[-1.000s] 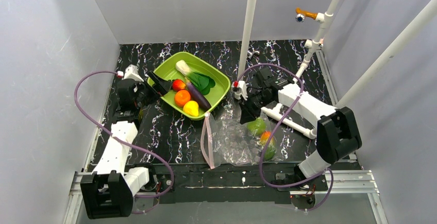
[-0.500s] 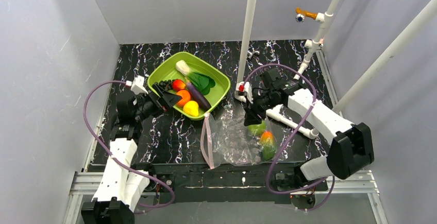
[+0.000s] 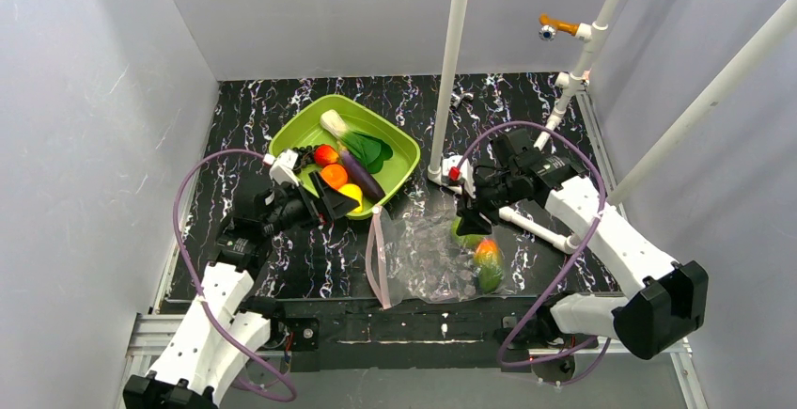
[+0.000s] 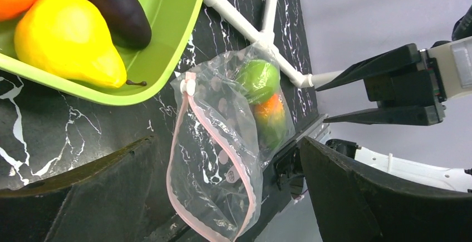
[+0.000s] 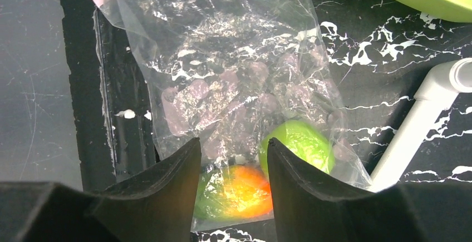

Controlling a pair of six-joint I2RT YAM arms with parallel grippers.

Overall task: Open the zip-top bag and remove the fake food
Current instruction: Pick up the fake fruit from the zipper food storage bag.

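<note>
The bag (image 3: 423, 257) lies flat on the black desk (image 3: 310, 249) just in front of the green tray (image 3: 402, 150), with its pink zip strip on the left and a green fruit (image 3: 467, 232) and an orange-green fruit (image 3: 487, 257) in its right end. The right pincer (image 3: 473, 224) hovers over that end, jaws parted and empty. The left pincer (image 3: 335, 208) gapes wide, holding nothing, at the tray's near rim beside the pear (image 3: 351, 191); the orange (image 3: 333, 175), eggplant (image 3: 362, 176) and leafy green (image 3: 362, 146) lie in the tray.
</note>
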